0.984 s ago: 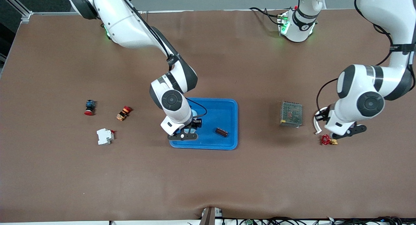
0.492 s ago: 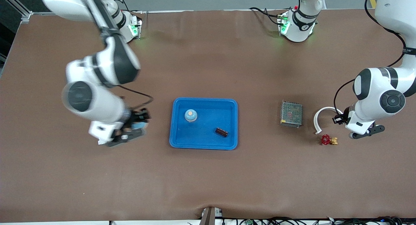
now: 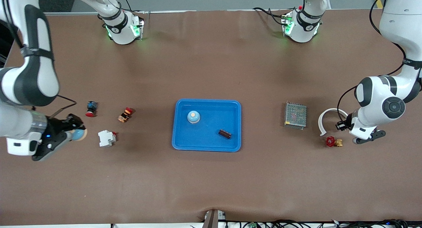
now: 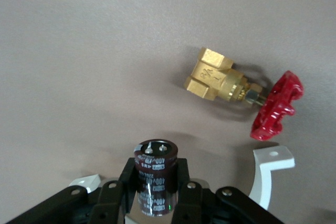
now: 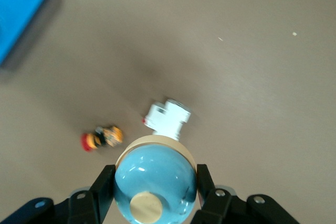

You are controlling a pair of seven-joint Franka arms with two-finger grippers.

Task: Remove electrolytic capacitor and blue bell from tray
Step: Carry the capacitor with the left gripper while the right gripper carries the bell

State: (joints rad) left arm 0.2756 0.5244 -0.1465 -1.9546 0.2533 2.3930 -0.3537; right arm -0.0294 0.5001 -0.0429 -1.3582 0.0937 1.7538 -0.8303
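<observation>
We take this for a robotics lab. Two white robot arm bases (image 3: 122,25) with green status lights are bolted at twelve o'clock on a table under a plain brown cloth (image 3: 211,185), and loose cables (image 3: 296,224) run along the six o'clock edge. Industrial odds and ends lie around a blue plastic tray (image 3: 235,129): a perforated metal power supply box (image 3: 295,115) at three o'clock and a white circuit breaker (image 3: 106,138) at nine.

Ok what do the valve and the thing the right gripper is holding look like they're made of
Valve: the body looks like cast brass, yellow and faceted with stamped marks; the red handwheel could be painted metal or plastic, its even gloss leaves that open.
Bell, clamped in the right gripper: a glossy light-blue dome, probably painted metal judging by its sharp highlights, with a matte tan button and rim, maybe wood or plastic.
</observation>
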